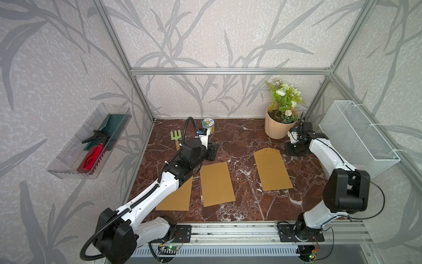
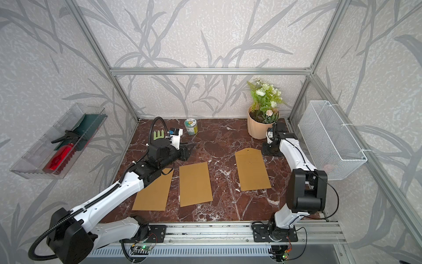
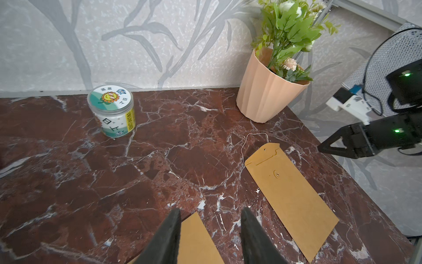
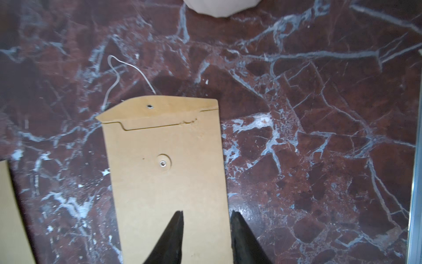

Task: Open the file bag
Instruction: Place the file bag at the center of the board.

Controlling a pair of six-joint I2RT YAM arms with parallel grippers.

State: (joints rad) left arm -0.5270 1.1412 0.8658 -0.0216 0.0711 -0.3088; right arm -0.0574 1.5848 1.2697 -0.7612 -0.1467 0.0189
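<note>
- In both top views, the file bag (image 1: 272, 170), a tan kraft envelope, lies flat on the red-brown marble tabletop (image 1: 246, 205) just in front of the flower pot (image 1: 279, 128). Its pointed flap is folded out toward the pot, and a thin string (image 1: 262, 143) curls off the tip. Two plain tan sheets (image 2: 195, 184) lie to the left of the bag, well apart from the pot. Pale leaf-patterned walls (image 1: 205, 34) in an aluminium frame (image 1: 228, 71) enclose the table.
- Left wrist view: the bag (image 3: 290, 194) runs at a slant away from the pot (image 3: 267, 91), showing an eyelet in the flap and a button disc on its body. The left gripper (image 3: 211, 210) has its jaws spread and empty over a sheet's corner. The right gripper (image 3: 338, 146) hangs near the flap end. A labelled jar (image 3: 112, 109) stands by the wall, well apart from the pot.
- Right wrist view: the flap lies open toward the pot's base (image 4: 221, 6), and the mouth edge is slightly creased. The right gripper (image 4: 207, 213) has its jaws apart, gripping nothing, over the bag's long edge.
</note>
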